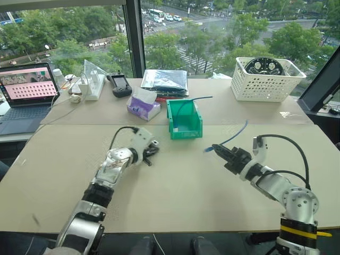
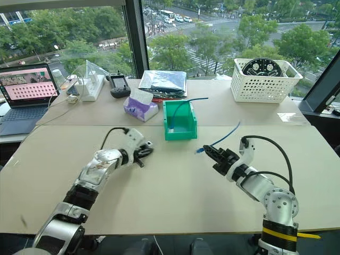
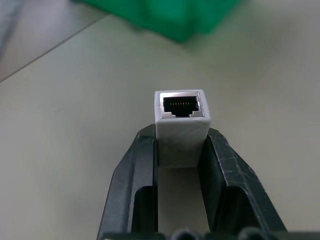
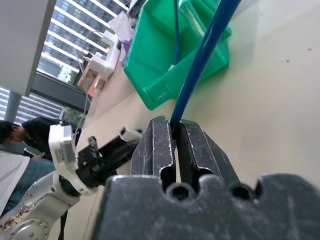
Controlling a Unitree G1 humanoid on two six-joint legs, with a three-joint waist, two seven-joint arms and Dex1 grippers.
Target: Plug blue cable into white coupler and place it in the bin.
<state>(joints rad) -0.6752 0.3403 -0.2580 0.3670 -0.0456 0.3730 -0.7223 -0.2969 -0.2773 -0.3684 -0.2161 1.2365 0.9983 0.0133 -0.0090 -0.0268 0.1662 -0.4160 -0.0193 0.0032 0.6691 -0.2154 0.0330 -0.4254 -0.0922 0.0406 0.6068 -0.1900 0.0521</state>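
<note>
white coupler (image 3: 181,131): matt white plastic, shiny metal-lined socket. left gripper (image 3: 180,165) fingers (image 3: 142,170): black matt plastic, scuffed. blue cable (image 4: 202,57): smooth glossy plastic sheath. bin (image 1: 185,120): glossy green plastic. table (image 1: 175,186): matt beige, smooth, few specks. basket (image 1: 265,82): white perforated plastic. right gripper (image 4: 175,131) fingers: black, scratched.

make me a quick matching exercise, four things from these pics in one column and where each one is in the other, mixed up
Things:
1. white coupler
2. blue cable
3. green bin
4. white perforated basket

Places:
A. far right of the table by the window
B. clamped in the right gripper
C. mid-table, between the two arms
D. clamped in the left gripper

Pairs: 1-D, 2-B, 3-C, 4-A
</note>
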